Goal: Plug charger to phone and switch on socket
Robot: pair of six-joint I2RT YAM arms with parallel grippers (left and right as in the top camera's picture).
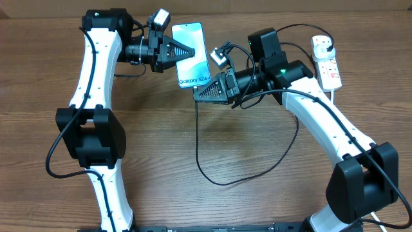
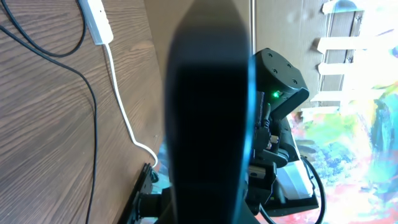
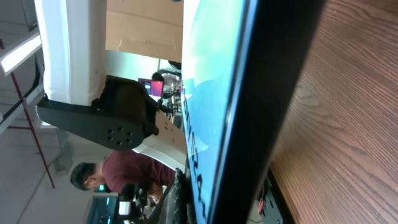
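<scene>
The phone [image 1: 192, 55] is held off the table with its light blue screen facing up and its dark text at the near end. My left gripper [image 1: 189, 51] is shut on its left edge. From the right, my right gripper [image 1: 201, 90] is shut on the charger's plug at the phone's bottom end. The phone fills the left wrist view as a dark slab [image 2: 208, 112], and the right wrist view shows its screen edge-on [image 3: 211, 93]. The charger [image 1: 212, 177] drops from under the right gripper, loops over the table and runs to the socket [image 1: 328, 67]. Its connector tip is hidden.
The socket lies at the far right of the table, its thick white cord [image 2: 124, 112] trailing off the edge. The black cable's loop lies between the two arm bases. The right arm [image 2: 280, 81] reaches in from the near right.
</scene>
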